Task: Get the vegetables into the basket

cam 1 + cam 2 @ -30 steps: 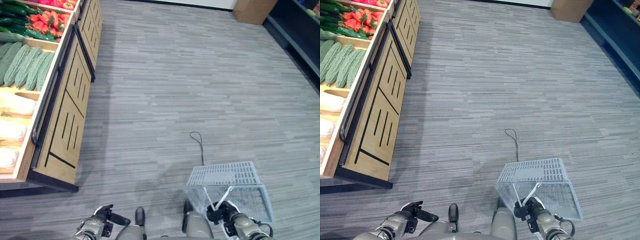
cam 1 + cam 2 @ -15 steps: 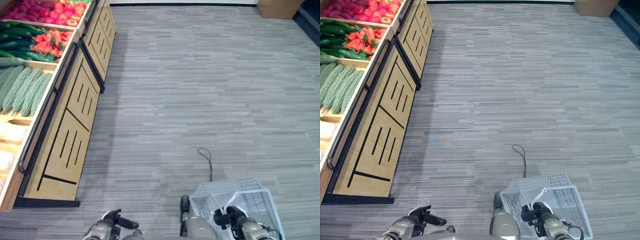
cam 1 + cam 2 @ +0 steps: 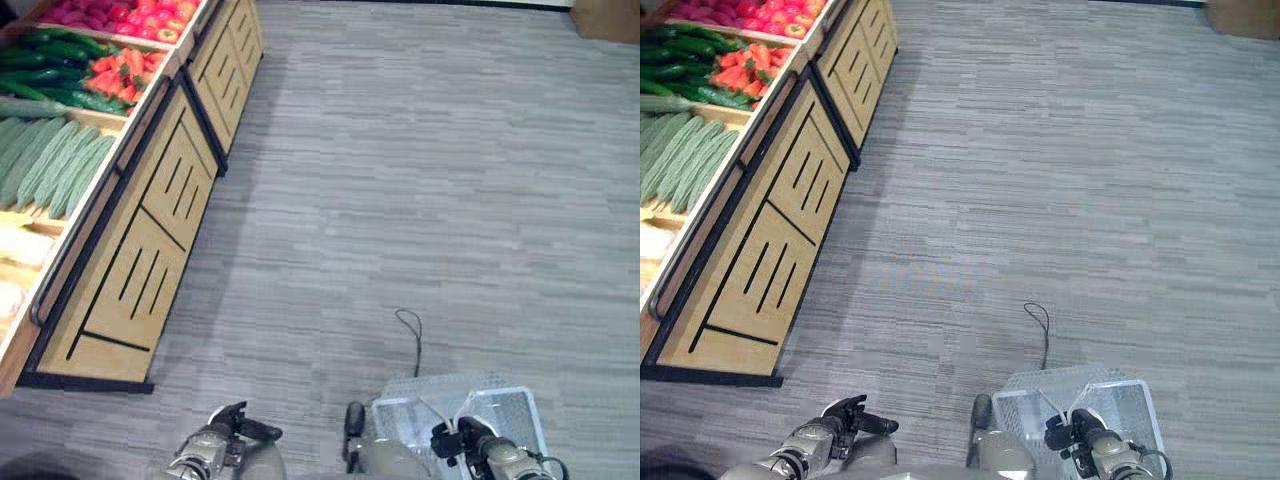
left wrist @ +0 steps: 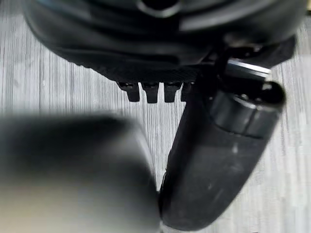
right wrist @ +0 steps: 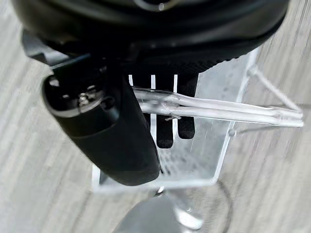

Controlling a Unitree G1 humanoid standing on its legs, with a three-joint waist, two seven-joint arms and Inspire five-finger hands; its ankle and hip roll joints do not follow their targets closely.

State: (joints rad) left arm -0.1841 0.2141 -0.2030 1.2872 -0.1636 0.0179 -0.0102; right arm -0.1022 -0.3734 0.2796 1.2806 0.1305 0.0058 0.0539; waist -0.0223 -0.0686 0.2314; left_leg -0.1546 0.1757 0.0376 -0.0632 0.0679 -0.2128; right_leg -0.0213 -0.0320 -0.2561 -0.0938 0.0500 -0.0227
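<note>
— Two risks I see from the left eye view: the vegetables (image 3: 60, 160) sit in the wooden produce stand (image 3: 150, 250), well apart from me, and the basket (image 3: 500, 410) could swing into the stand as I close in.

— And the right eye view?

— My right hand (image 3: 1080, 440) hangs low at my side, carrying the basket, which looks empty. My left hand (image 3: 845, 420) is low too, holding nothing.

— Left wrist view?

— Its short finger stubs point at the grey floor (image 4: 73, 87), thumb standing out; I'd call that wide open, empty.

— Right wrist view?

— Fingers (image 5: 165, 131) hooked round the clear handles (image 5: 218, 109). If that hook slackens, the basket drops.
</note>
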